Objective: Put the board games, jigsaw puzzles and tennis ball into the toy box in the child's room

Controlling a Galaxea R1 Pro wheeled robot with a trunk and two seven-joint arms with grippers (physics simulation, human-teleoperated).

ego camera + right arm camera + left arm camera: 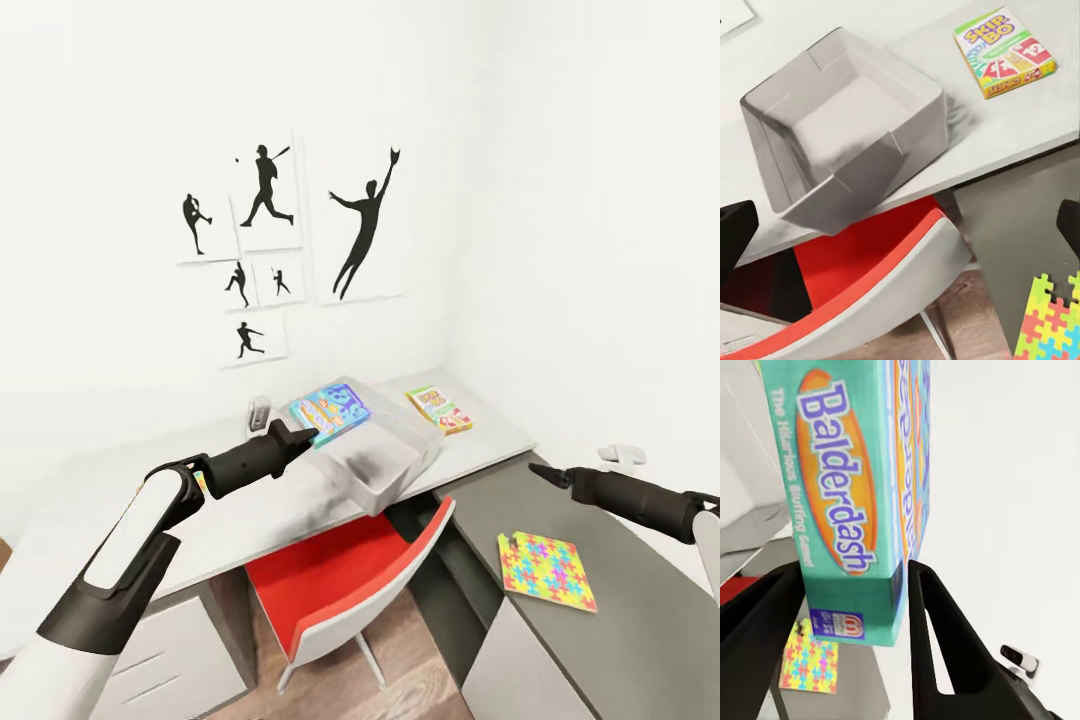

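Left gripper (855,585) clamps the end of a teal "Balderdash" board game (330,411), held over the grey toy box (844,127) on the table (480,445). Right gripper (535,469), fingers spread and empty, hovers near a multicoloured jigsaw puzzle (547,571). A yellow-green-red Skip-Bo box (1005,51) lies flat beside the toy box.

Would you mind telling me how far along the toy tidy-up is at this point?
Nothing looks done yet: the toy box appears empty in the right wrist view. In hand: the left gripper holds the Balderdash board game between its fingers, over the box in the head view. Left: the Skip-Bo game and a jigsaw puzzle lie on the table. The right gripper holds nothing.
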